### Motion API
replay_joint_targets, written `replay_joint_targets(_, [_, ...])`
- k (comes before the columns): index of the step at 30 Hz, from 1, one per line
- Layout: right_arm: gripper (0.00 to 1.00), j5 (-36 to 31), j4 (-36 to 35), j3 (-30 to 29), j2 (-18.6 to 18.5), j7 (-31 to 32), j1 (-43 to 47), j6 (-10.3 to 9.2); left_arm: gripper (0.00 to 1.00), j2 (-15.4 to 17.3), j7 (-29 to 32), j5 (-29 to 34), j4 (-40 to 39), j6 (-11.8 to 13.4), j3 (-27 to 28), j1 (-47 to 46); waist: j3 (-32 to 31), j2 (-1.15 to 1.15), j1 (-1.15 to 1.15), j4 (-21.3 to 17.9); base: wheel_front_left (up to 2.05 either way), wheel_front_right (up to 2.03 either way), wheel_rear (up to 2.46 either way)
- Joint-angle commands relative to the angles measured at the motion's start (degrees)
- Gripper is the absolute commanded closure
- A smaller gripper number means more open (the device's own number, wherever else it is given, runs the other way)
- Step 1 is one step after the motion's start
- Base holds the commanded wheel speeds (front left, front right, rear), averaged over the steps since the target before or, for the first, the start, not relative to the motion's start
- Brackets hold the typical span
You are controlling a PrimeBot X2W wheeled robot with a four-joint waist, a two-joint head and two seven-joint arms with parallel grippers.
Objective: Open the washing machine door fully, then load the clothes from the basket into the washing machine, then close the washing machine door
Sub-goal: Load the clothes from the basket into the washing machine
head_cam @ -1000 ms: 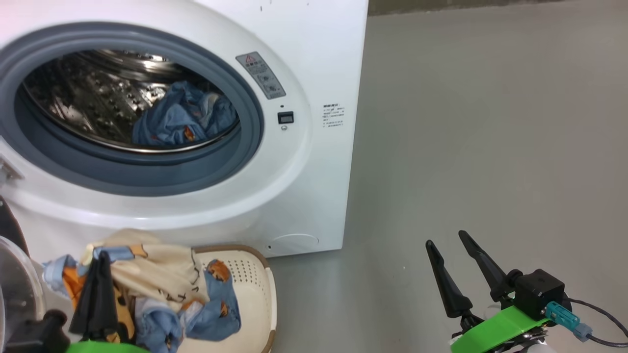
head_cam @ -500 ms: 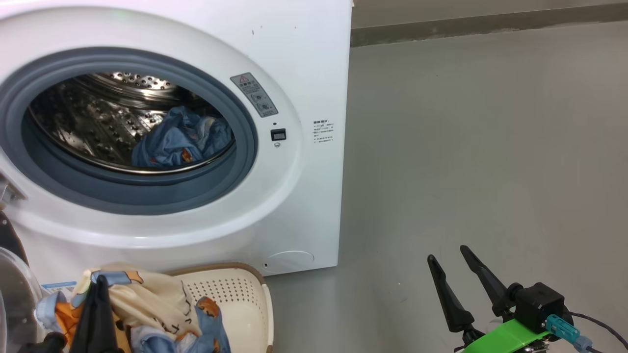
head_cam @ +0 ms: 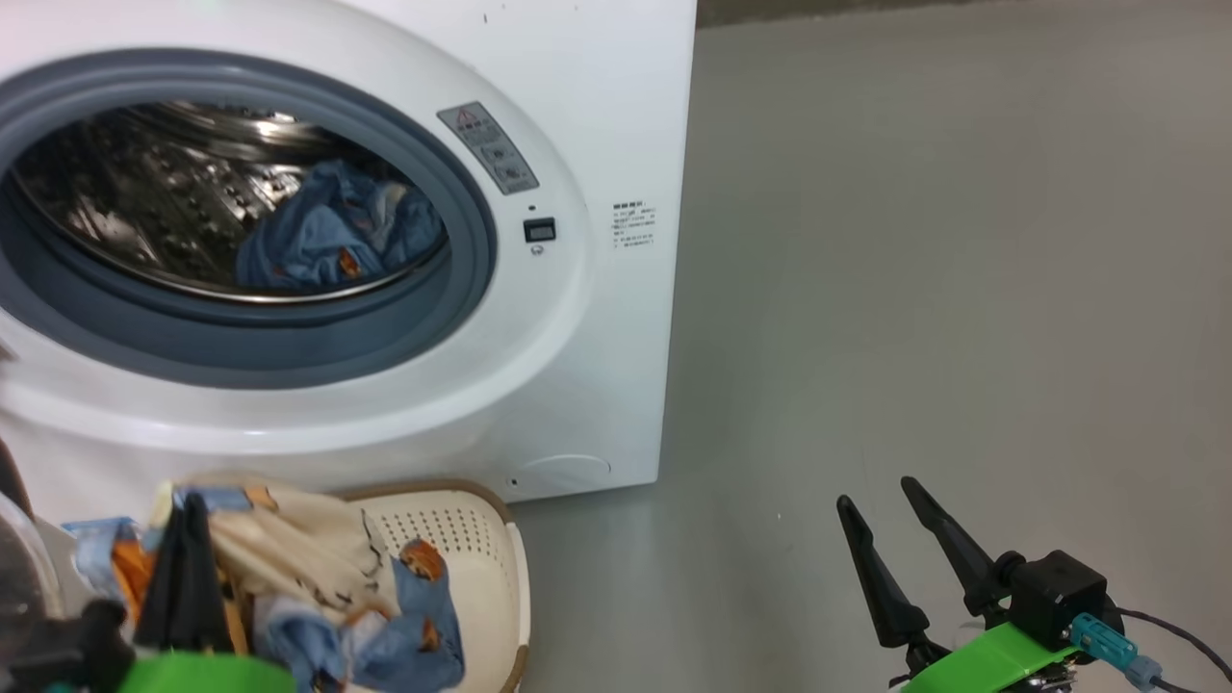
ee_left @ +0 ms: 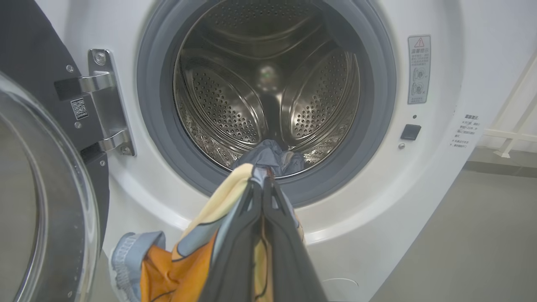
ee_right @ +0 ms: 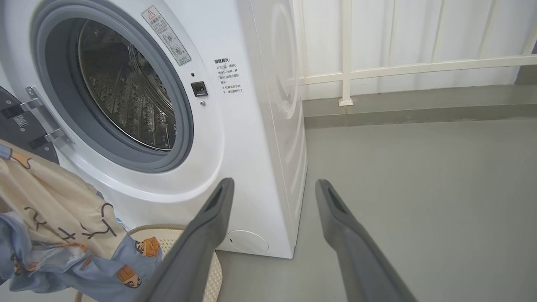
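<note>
Clothes (head_cam: 318, 553) pinched in left claw (head_cam: 186, 508), above basket (head_cam: 486, 549), washing machine door (ee_left: 42, 201) open

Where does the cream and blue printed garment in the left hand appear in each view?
Head view: cream and blue printed garment, lower left, above the cream perforated basket.
Left wrist view: bottom centre, pinched by the left hand.
Right wrist view: lower left edge.
Shared landmark: grey red-triangle warning sticker on the white washing machine front.

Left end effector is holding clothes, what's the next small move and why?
Likely carry the left end effector forward into the drum, which lies straight ahead: it is shut on the clothes and the washing machine door stands open.
</note>
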Motion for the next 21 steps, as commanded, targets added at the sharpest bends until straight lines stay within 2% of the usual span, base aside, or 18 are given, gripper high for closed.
replay_joint_targets(1, [0.00,-0.3,-1.6,1.3,-0.4,-0.7,-1.7,0.35,1.00,0.6,-0.4,0.5,-1.1,-0.2,2.2,-3.3,1.5,0.00,0.00,-0.3,0.00,0.00,0.00])
replay_joint_targets(8, [0.00,-0.4,-1.8,2.1,-0.2,-0.7,-3.8,0.35,1.00,2.2,-0.4,1.5,1.3,-0.8,3.3,-13.5,5.1,0.00,0.00,-1.5,0.00,0.00,0.00])
replay_joint_targets(21, [0.00,-0.6,-2.4,2.0,0.8,-0.7,-6.3,0.35,1.00,8.7,-0.4,2.8,9.0,-1.8,5.4,-32.5,12.0,0.00,0.00,-4.5,0.00,0.00,0.00])
